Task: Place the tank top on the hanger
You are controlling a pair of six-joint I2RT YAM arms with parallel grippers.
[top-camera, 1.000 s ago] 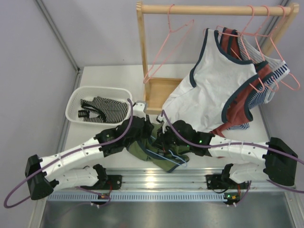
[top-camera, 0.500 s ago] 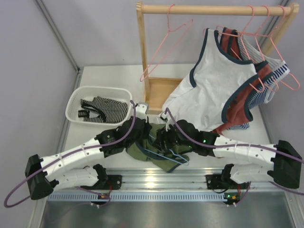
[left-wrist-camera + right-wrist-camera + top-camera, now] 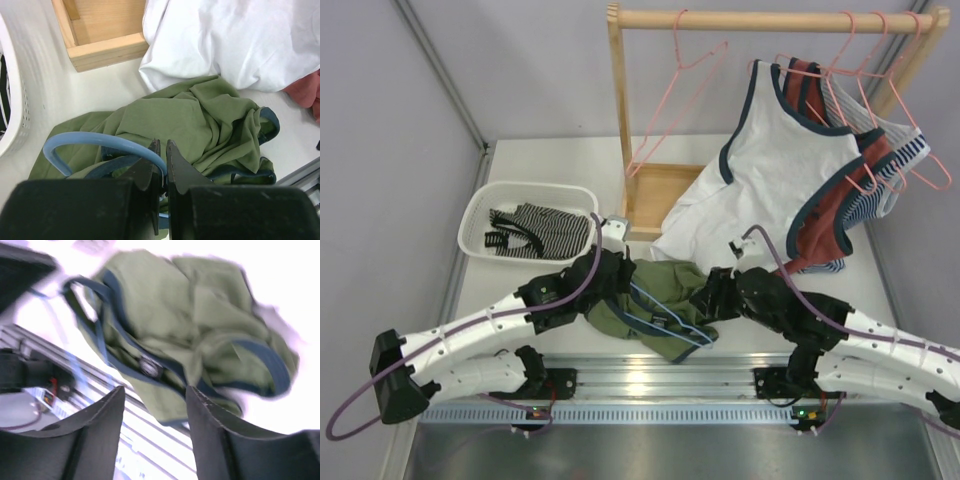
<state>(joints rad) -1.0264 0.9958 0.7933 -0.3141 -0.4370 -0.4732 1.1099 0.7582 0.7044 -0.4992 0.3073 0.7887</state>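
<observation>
The olive-green tank top (image 3: 665, 300) lies crumpled on the table near the front edge, between my two arms. The light-blue wire hanger (image 3: 655, 312) lies in and on it. In the left wrist view its hook (image 3: 95, 140) curves into my left gripper (image 3: 161, 144), which is shut on the wire. From above, the left gripper (image 3: 617, 290) sits at the tank top's left edge. My right gripper (image 3: 707, 297) is at the garment's right edge. Its fingers are open and empty (image 3: 155, 389), held just off the tank top (image 3: 175, 305) in a blurred view.
A white basket (image 3: 480, 212) holding a striped garment stands at the left. The wooden rack (image 3: 618, 120) behind carries pink hangers (image 3: 665, 110), a white navy-trimmed top (image 3: 770, 160) and red and striped garments (image 3: 840, 205). A metal rail (image 3: 660, 375) runs along the front edge.
My right gripper has opened, let go and drawn back to the right of the tank top. The left gripper has closed on the hanger wire and stays there.
</observation>
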